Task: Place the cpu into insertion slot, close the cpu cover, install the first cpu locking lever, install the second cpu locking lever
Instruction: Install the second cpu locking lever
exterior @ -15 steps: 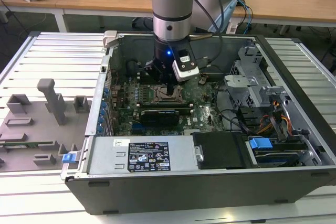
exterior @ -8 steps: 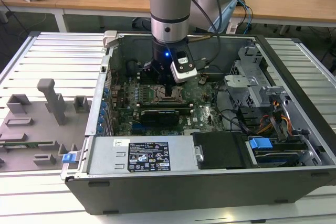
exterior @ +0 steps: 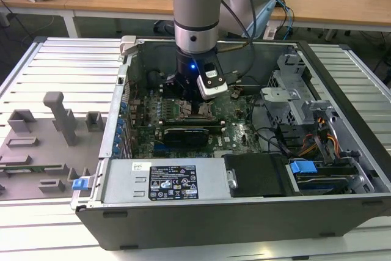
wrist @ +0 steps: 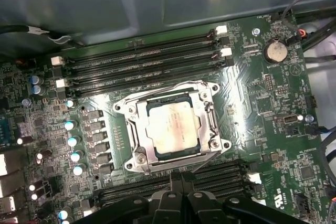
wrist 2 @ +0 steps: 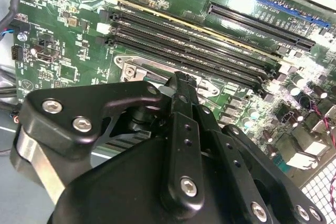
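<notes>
While the cpu [wrist: 172,134] lies seated in the insertion slot [wrist: 137,157], the cpu cover [wrist: 210,120] lies flat around it, framing its silver top. On the green motherboard [wrist: 273,103], black memory slots [wrist: 142,61] flank the socket. Fingers [wrist 2: 181,95] sit pressed together directly above the socket, holding nothing.

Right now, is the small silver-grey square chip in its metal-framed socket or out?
In: the cpu lies flat inside the insertion slot.
</notes>
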